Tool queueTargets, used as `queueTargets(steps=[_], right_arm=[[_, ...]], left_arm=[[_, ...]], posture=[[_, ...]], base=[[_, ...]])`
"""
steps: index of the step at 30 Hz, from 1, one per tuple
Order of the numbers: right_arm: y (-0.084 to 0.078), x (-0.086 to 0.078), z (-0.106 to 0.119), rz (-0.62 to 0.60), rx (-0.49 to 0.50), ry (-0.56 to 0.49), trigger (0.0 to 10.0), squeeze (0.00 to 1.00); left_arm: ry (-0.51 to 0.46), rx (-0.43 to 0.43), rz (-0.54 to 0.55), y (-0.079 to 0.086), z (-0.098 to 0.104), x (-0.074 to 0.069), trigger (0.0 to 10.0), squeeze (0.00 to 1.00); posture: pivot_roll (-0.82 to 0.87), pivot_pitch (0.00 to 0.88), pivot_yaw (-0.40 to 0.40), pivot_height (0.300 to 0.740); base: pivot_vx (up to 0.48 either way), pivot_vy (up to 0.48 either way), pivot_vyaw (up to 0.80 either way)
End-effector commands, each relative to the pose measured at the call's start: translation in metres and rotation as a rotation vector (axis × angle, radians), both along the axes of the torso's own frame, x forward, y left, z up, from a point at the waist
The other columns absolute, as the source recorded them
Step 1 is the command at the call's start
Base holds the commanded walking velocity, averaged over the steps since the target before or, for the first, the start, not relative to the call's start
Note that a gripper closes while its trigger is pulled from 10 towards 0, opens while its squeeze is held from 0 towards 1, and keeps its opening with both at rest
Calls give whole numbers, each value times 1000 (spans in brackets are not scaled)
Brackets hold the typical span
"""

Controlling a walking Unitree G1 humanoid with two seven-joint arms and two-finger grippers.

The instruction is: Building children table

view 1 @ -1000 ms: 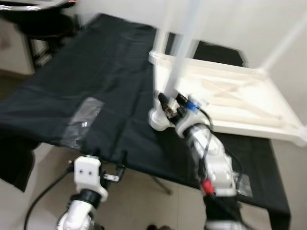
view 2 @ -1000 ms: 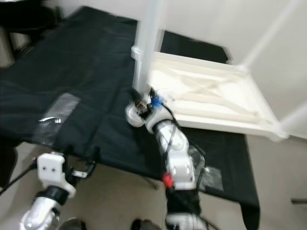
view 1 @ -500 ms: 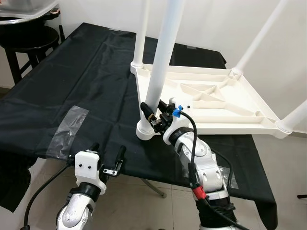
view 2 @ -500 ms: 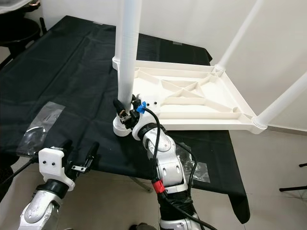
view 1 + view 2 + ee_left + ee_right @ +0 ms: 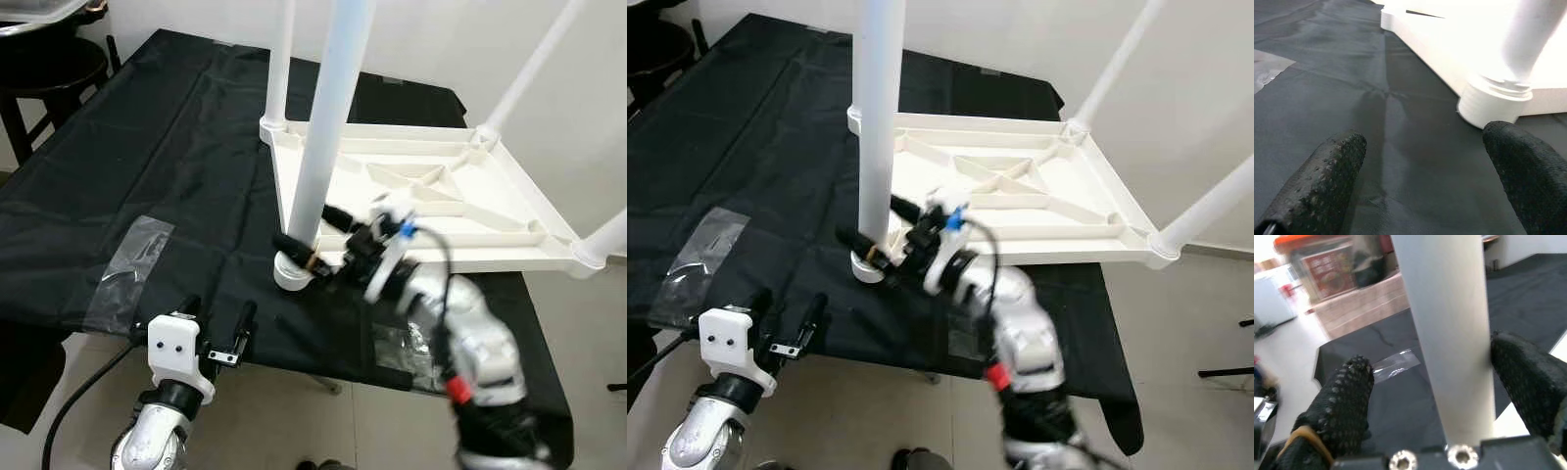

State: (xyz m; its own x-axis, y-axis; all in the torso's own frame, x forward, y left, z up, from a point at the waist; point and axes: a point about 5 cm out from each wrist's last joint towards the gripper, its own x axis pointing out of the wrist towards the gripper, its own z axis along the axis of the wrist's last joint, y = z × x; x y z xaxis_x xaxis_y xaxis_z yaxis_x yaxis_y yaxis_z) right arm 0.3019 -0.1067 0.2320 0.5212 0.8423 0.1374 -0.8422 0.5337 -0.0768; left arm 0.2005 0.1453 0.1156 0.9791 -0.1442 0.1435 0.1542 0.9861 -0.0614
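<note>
A black cloth (image 5: 147, 176) covers the surface across the left and centre of the frame. The white children's table (image 5: 441, 211) lies upside down at centre right, legs up. The right gripper (image 5: 309, 250) straddles the near leg (image 5: 328, 127) just above its socket, fingers spread wide. At lower left, the left gripper (image 5: 217, 318) hovers wide open over the cloth edge.

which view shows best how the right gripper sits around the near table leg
The right wrist view: the near table leg stands between the right gripper fingers, one touching, the other apart. Both eye views show that gripper low on the leg from farther off. The left wrist view shows the leg's base.
</note>
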Motion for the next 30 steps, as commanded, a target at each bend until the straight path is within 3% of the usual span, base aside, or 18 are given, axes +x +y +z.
queueTargets(steps=[1, 3, 4, 8, 9, 10, 13, 14, 19, 25, 26, 30], right_arm=[[-12, 5, -1, 13, 25, 15, 10000, 1000], [-25, 15, 3, 12, 41, 22, 10000, 1000], [-27, 19, -1, 108, -24, 25, 10000, 1000], [-25, 20, -3, 195, -71, 31, 10000, 1000], [-20, 22, 0, 282, -84, 37, 10000, 1000], [-17, 29, 4, 300, -99, 24, 10000, 808], [-15, 34, 7, 313, -111, 14, 10000, 808], [-14, 39, 11, 317, -119, 0, 10000, 0], [-7, 59, 27, 337, -107, -27, 10000, 0], [-8, 68, 35, 371, -124, -39, 10000, 0], [-7, 68, 36, 390, -127, -38, 0, 0], [-5, 68, 38, 441, -146, -48, 0, 0]], left_arm=[[18, -12, -6, -3, -1, -4, 10000, 0], [17, -12, -6, -4, 0, -9, 10000, 0], [19, -10, -6, -4, 2, -12, 10000, 0], [20, -8, -6, -4, 3, -16, 10000, 0], [22, -8, -7, -4, 4, -19, 10000, 0], [24, -7, -6, -4, 5, -20, 10000, 0], [26, -6, -6, -3, 5, -22, 10000, 0], [29, -5, -4, -3, 6, -24, 10000, 0], [39, -4, 2, -3, 8, -30, 10000, 0], [47, -5, 2, -5, 10, -32, 10000, 0], [47, -5, 3, -5, 10, -32, 10000, 0], [50, -5, 6, -5, 11, -33, 10000, 0]], posture=[[90, 189, -149, 740], [102, 207, -146, 740], [108, 220, -145, 740], [114, 237, -144, 740], [120, 245, -144, 740], [132, 256, -145, 740], [132, 256, -145, 740], [139, 264, -145, 740], [156, 280, -149, 740], [161, 289, -150, 740], [157, 297, -153, 740], [151, 293, -152, 740]], base=[[0, 0, 0], [0, 0, 0], [0, 0, 0], [0, 0, 0], [0, 0, 0], [0, 0, 0], [0, 0, 0], [0, 0, 0], [0, 0, 0], [0, 0, 0], [0, 0, 0], [0, 0, 0]])
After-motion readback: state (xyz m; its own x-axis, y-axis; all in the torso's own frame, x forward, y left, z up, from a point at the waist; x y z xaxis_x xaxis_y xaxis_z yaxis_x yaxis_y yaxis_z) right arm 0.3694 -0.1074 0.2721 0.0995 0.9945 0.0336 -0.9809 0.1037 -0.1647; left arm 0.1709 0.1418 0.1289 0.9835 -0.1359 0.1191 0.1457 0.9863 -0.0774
